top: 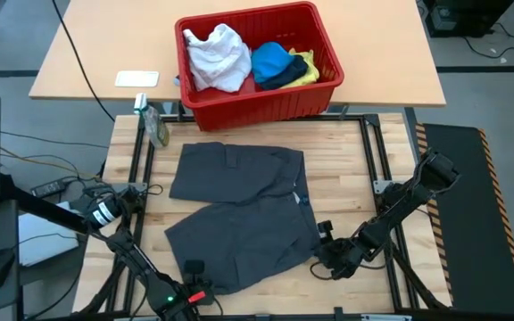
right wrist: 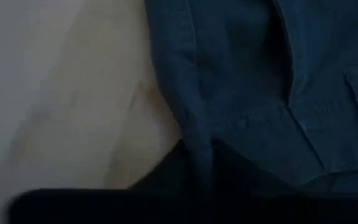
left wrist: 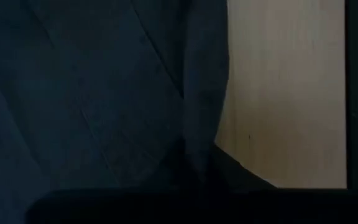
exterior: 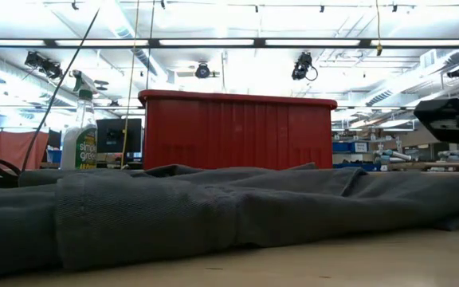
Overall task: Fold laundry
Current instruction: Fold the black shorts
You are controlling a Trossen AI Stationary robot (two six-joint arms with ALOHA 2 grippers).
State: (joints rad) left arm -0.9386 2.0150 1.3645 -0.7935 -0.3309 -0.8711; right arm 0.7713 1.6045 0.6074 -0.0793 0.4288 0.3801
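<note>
Dark grey shorts (top: 239, 205) lie spread flat on the wooden table, also filling the front of the low view (exterior: 213, 207). My left gripper (top: 192, 267) is at the shorts' near edge, by the left leg hem. My right gripper (top: 322, 247) is at their near right corner. Both are shut on the cloth. The white (top: 217, 58), bright blue (top: 270, 58), dark navy (top: 286, 77) and yellow (top: 309, 67) garments lie piled in the red basket (top: 324, 94) beyond the table's far edge. My left gripper pinches the shorts' hemmed near edge (left wrist: 197, 146) between its two fingers (left wrist: 241, 174), low over the table from the near side. The cloth around the hold lies flat on the table. One layer or several, I cannot tell. My right gripper pinches a hemmed edge of the shorts (right wrist: 197, 146) between its two fingers (right wrist: 166, 168), coming low from the table's near right. The cloth beside the hold rests on the table, slack.
A green spray bottle (top: 154, 125) stands at the table's far left corner, next to the basket. A white card (top: 137, 78) lies on the far desk. Bare wood shows to the right of the shorts (top: 346, 178) and along the near edge.
</note>
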